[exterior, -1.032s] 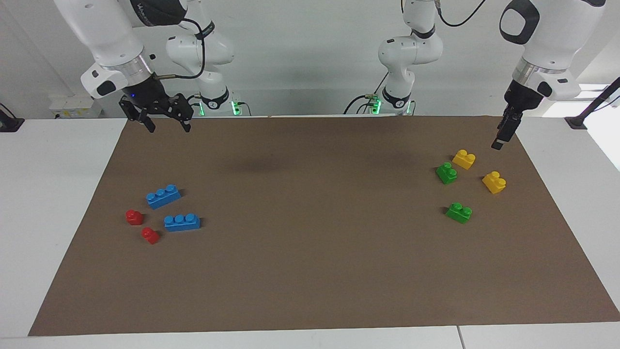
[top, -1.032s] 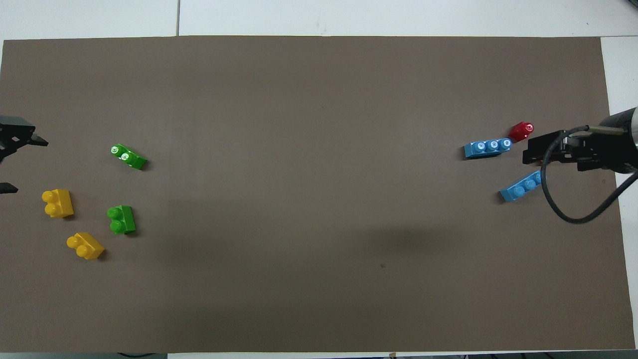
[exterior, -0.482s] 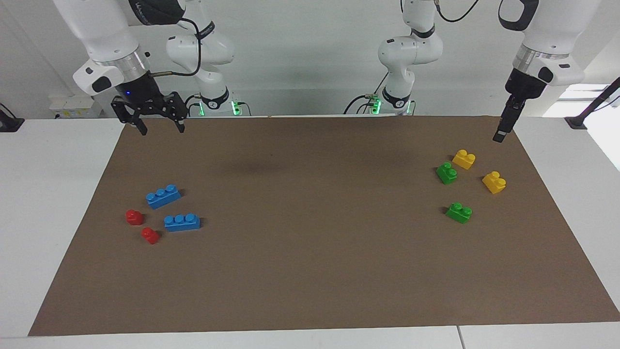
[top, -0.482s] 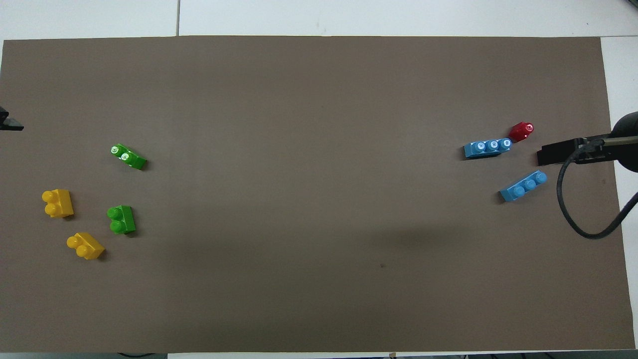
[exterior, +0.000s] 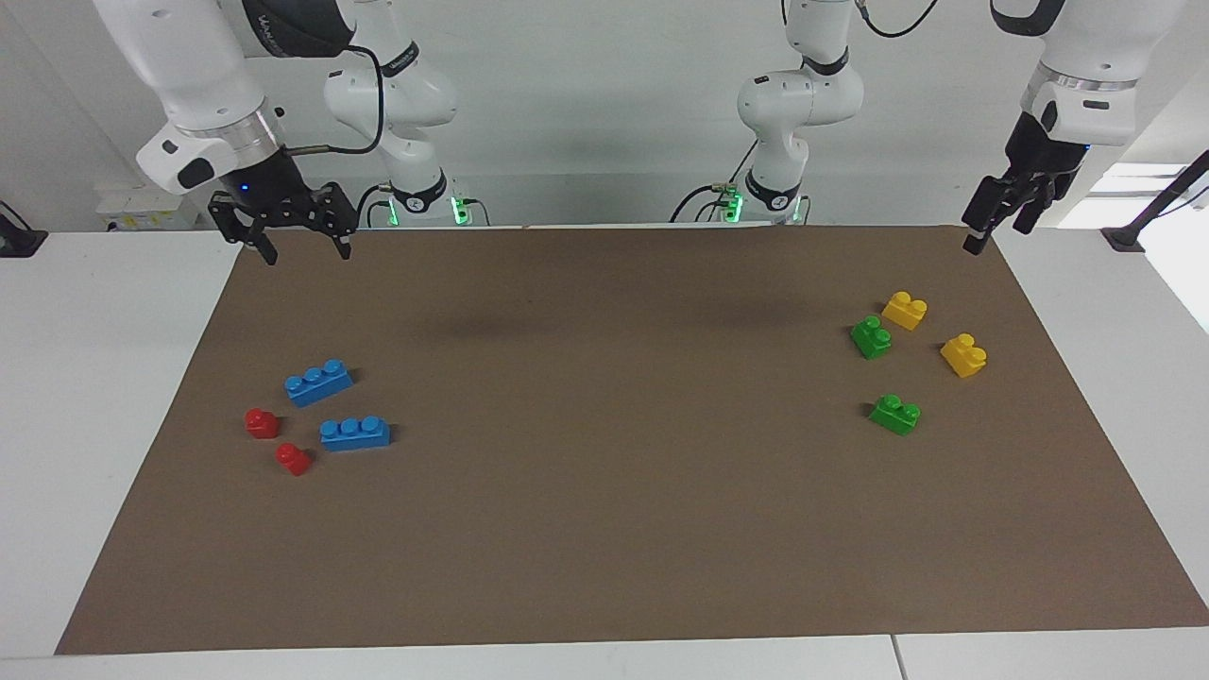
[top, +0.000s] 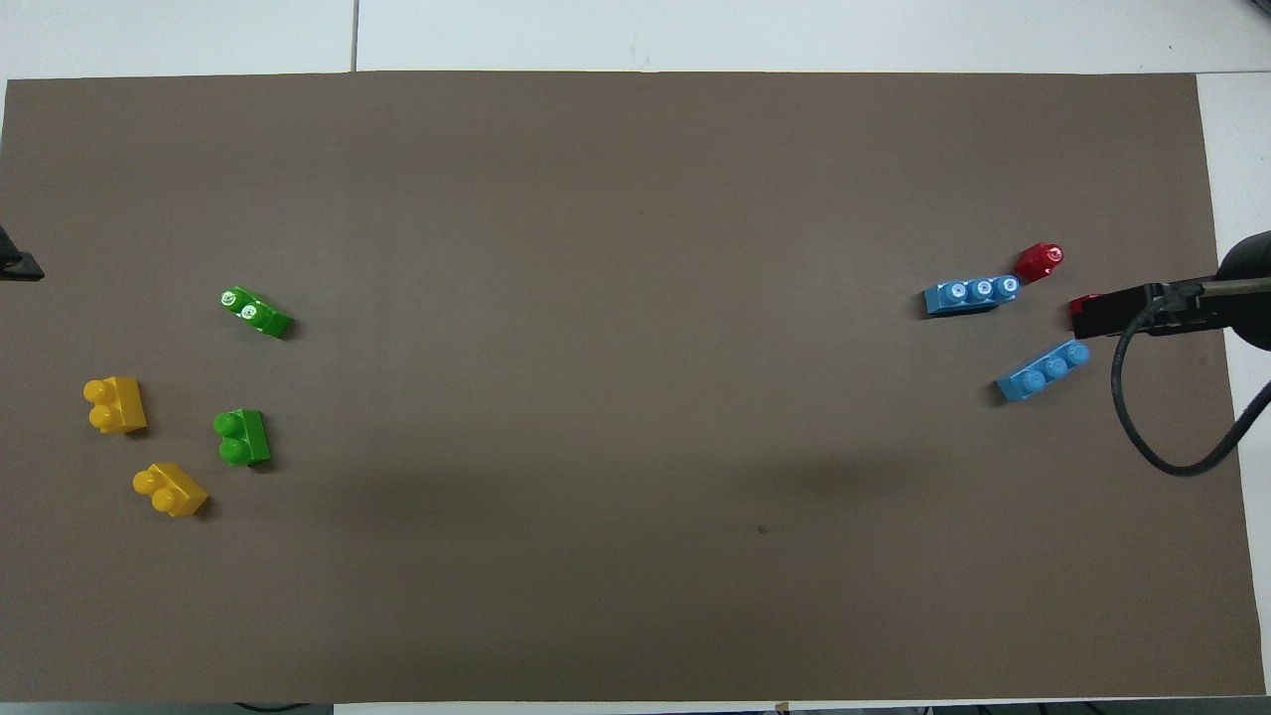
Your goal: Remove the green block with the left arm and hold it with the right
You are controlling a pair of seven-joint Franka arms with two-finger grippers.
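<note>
Lifting away from the brown mat (exterior: pixel 604 529), the left arm has pulled up and the right arm has shifted slightly toward its own end of the table over the last second. Going left to right in the facing view: the right gripper (exterior: pixel 300 247) hangs with its fingers spread and empty over the mat's corner, well apart from the two blue bricks (exterior: pixel 318 382) and two red blocks (exterior: pixel 262 422) on the mat at that end. Toward the left arm's end lie two green blocks, one on the mat with its studs up, the other tipped on its side; the one nearer the robots (exterior: pixel 871 336) sits just beside a yellow brick (exterior: pixel 904 310), the other green block (exterior: pixel 894 414) lies alone. The left gripper (exterior: pixel 982 236) (empty, fingers apart) has risen almost straight up at the mat's edge. Judging by this, nothing has been grasped; the arms appear to be backing off.
</note>
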